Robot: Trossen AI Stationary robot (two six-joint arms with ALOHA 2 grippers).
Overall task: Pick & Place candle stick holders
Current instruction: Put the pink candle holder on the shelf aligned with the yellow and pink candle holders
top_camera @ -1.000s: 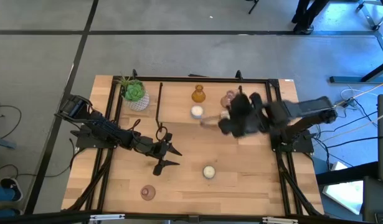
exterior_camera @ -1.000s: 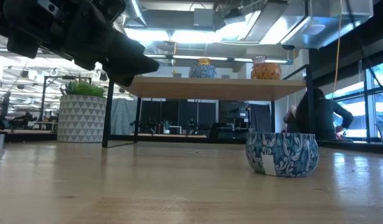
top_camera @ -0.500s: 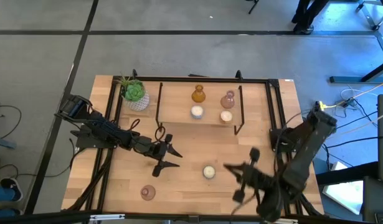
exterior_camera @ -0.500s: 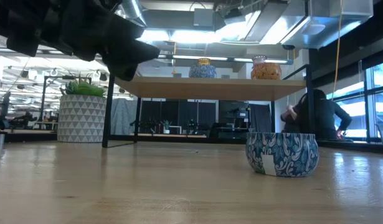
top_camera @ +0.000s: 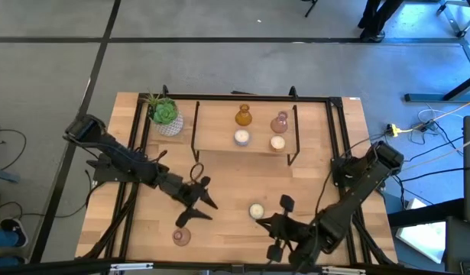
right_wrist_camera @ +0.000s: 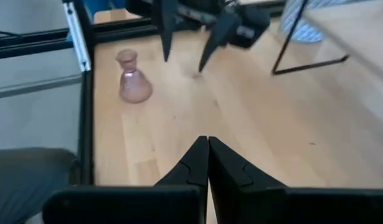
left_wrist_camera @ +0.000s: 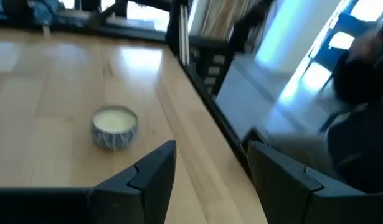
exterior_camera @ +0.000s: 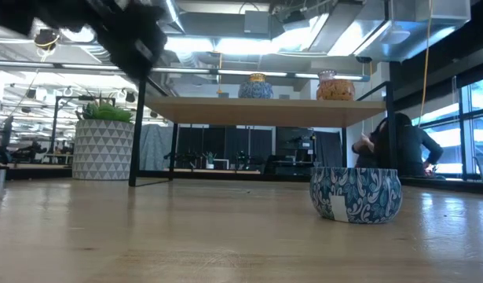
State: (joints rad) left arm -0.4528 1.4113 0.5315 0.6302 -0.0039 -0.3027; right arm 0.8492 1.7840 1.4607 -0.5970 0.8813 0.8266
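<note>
Since the earlier frame, the right arm is seen swung away from the raised shelf [top_camera: 242, 149] to the front edge of the worktop [top_camera: 227, 191], and the left arm is moved a little toward the front. The right tool [top_camera: 277, 237] is now held well above the worktop near the front edge, just beside the cream candle in a patterned tin [top_camera: 256, 211]; its fingers [right_wrist_camera: 207, 163] are pressed together and nothing is held. The left tool [top_camera: 195, 208] is held above the worktop, between the shelf and the pink glass holder [top_camera: 181, 237] at the front left; its fingers [left_wrist_camera: 155, 171] are kept apart, about half open, and nothing is gripped between them.

On the shelf four holders are set: an amber glass one [top_camera: 244, 116], a pink glass one [top_camera: 280, 122], and two cream-white round ones [top_camera: 241, 137] in front of them. A green plant in a white pot [top_camera: 165, 116] is standing at the back left corner
</note>
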